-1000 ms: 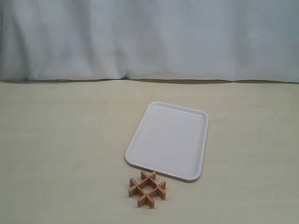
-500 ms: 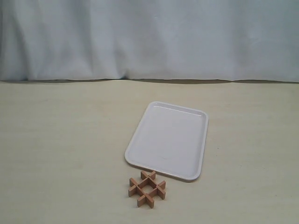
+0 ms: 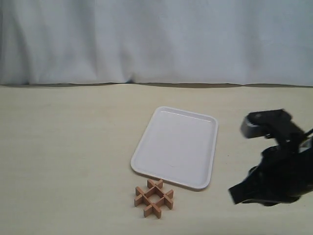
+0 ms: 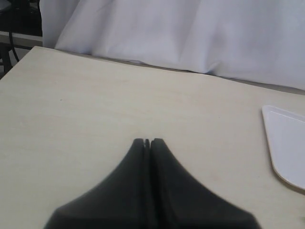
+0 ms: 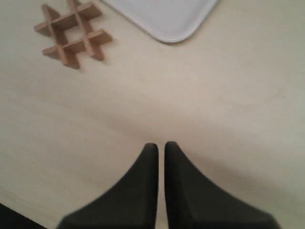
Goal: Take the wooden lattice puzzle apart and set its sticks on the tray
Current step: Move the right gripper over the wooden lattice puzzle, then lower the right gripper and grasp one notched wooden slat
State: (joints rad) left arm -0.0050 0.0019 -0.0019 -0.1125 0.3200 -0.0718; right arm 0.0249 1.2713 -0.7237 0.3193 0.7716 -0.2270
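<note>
The wooden lattice puzzle (image 3: 154, 198) lies assembled in a hash shape on the table, just in front of the tray's near edge; its sticks are all still interlocked. The right wrist view shows it (image 5: 71, 32) beside a tray corner (image 5: 167, 16). The white tray (image 3: 178, 144) is bare. My right gripper (image 3: 234, 195) hangs low to the right of the puzzle, apart from it; its fingers (image 5: 161, 145) show a narrow slit with nothing between. My left gripper (image 4: 147, 141) is shut and empty over bare table, with the tray's edge (image 4: 288, 143) off to one side.
A white cloth backdrop (image 3: 156, 39) hangs along the table's far edge. The pale wooden tabletop (image 3: 63, 156) stretches left of the tray. In the left wrist view the table's corner and dark gear (image 4: 14, 33) lie beyond it.
The right arm has come into the exterior view at lower right, where nothing stood before. Puzzle and tray have not moved.
</note>
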